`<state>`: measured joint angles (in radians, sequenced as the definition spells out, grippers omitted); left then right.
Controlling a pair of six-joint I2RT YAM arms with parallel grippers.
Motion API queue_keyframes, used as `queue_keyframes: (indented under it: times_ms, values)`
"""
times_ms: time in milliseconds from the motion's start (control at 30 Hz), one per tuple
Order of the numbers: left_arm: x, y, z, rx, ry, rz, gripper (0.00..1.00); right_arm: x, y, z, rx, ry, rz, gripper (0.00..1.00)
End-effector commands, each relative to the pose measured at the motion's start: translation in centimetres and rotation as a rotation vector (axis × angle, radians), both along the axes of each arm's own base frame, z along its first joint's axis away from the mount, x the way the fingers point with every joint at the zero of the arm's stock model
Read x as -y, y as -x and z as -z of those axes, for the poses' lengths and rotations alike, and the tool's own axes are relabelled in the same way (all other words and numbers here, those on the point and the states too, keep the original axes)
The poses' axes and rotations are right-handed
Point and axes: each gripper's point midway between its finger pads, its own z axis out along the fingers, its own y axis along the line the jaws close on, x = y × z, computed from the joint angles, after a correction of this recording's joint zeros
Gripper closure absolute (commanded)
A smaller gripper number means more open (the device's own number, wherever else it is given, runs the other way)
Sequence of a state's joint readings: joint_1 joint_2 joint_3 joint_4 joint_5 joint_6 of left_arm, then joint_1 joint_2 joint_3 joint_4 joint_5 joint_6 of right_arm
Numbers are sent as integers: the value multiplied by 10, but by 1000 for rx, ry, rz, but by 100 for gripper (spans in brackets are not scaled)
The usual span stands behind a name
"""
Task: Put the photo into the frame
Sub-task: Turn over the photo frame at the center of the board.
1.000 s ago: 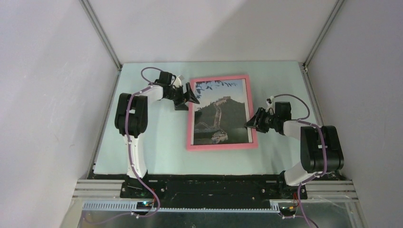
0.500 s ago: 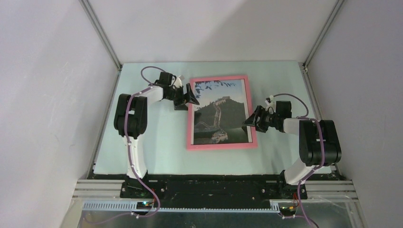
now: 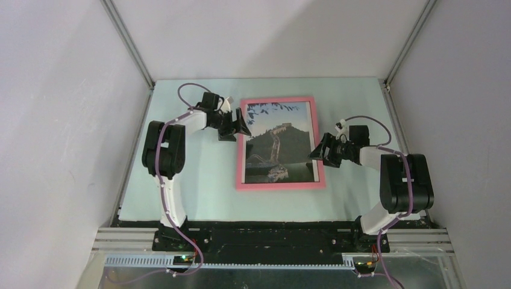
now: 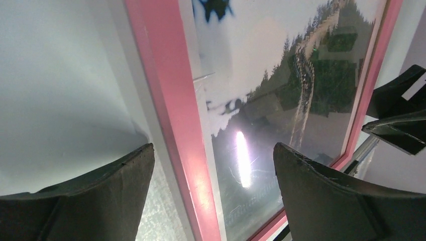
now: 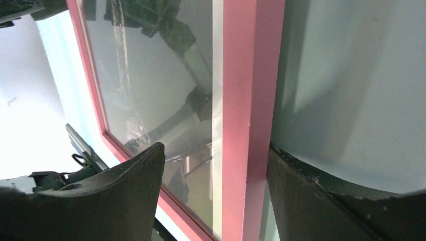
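- right gripper (image 3: pixel 318 152): fingers apart, astride the right rail of the thin salmon-pink rectangular frame (image 3: pixel 280 186). closing or lifting here could drag it across the pale green table (image 3: pixel 199 180).
- white-bordered print of a hill and wall (image 3: pixel 280 144) lies flat within the frame. a nudge may skew it.
- left gripper (image 3: pixel 244 123): fingers apart, astride the left rail. an uneven pull would twist the frame.
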<state>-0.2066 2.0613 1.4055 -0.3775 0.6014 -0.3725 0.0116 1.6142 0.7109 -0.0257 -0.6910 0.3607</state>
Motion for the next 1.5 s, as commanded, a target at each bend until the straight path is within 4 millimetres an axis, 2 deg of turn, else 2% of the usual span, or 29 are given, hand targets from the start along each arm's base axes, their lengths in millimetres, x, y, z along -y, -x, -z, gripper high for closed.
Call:
queue_keyframes:
  times_ms: [0,300,500,667,767,833,1000,1100,1133,1167,1200,1233,1267,1300,1333,1367,1467]
  values:
    - [-10,2,-10,55,-67,10,6,15,0,-1,21,107,14,24]
    - [-14,1,-13,76,-91,16,6,20,1,-1,15,143,11,24]
    - [-26,-1,-19,98,-124,-14,6,33,-3,-8,50,219,47,24]
    - [-50,-9,-36,161,-197,-66,4,40,-11,-29,133,264,74,19]
    - [-75,-18,-47,197,-254,-118,3,45,-15,-40,183,296,80,5]
    - [-90,-22,-55,219,-273,-144,2,50,-18,-49,221,321,91,1]
    - [-124,-24,-80,299,-342,-185,2,62,-22,-67,299,397,112,1]
    - [-137,-13,-106,386,-399,-178,1,72,-23,-76,332,429,140,1]
    - [-141,-10,-122,431,-417,-187,1,78,-25,-78,342,446,156,1]
    - [-144,-4,-124,446,-435,-177,1,81,-25,-84,361,454,164,1]
    - [-148,0,-140,491,-450,-189,0,83,-27,-86,373,466,174,1]
    - [-151,6,-140,500,-466,-181,0,85,-28,-91,391,472,183,1]
    - [-153,11,-155,539,-479,-194,0,88,-30,-95,406,483,196,1]
    - [-156,17,-153,539,-495,-196,0,89,-31,-100,424,489,207,1]
    - [-158,22,-165,576,-495,-207,0,93,-33,-105,441,502,225,1]
    - [-159,28,-163,577,-502,-208,0,95,-34,-110,460,509,237,1]
    - [-161,46,-176,642,-497,-228,0,105,-39,-127,523,550,283,0]
